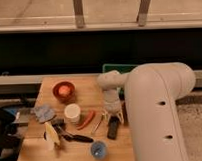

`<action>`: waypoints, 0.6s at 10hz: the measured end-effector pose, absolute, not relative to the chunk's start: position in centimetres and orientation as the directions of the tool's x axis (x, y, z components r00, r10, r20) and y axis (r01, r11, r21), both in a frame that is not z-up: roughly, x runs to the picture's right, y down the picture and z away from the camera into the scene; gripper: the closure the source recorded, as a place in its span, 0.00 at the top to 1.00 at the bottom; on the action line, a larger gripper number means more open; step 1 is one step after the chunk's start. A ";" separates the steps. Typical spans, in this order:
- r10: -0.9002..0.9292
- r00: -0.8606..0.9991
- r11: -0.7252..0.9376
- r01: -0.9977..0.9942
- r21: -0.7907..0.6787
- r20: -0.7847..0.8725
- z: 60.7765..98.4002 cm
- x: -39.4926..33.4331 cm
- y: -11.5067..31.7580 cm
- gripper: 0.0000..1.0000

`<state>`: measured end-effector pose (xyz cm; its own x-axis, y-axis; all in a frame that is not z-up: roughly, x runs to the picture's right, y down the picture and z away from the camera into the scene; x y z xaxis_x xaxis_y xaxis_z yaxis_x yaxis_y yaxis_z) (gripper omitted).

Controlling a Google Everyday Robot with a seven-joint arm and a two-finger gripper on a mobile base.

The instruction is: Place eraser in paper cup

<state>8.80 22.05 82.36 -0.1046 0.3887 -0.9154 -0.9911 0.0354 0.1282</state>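
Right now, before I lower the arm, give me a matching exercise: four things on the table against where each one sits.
Things:
1. eraser
2. paper cup
3. red bowl
4. blue cup

Places:
A. at the table edge nearest the camera
B. just camera-side of the red bowl
C. directly below the gripper
D. far left part of the table

Pairs: 1-C, 2-B, 3-D, 4-A.

The gripper hangs over the table's right side, just above the eraser.
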 end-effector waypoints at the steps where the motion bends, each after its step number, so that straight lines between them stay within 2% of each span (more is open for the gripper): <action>1: 0.386 -0.104 0.040 -0.991 0.130 -0.916 82.3 8.8 22.1 0.54; 5: 0.407 -0.117 0.035 -0.989 0.143 -0.906 82.0 8.9 21.6 0.12; 6: 0.415 -0.116 0.029 -0.990 0.140 -0.903 81.9 8.9 21.4 0.07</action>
<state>8.89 21.42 81.90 -0.1155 0.4146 -0.9026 -0.9897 0.0288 0.1399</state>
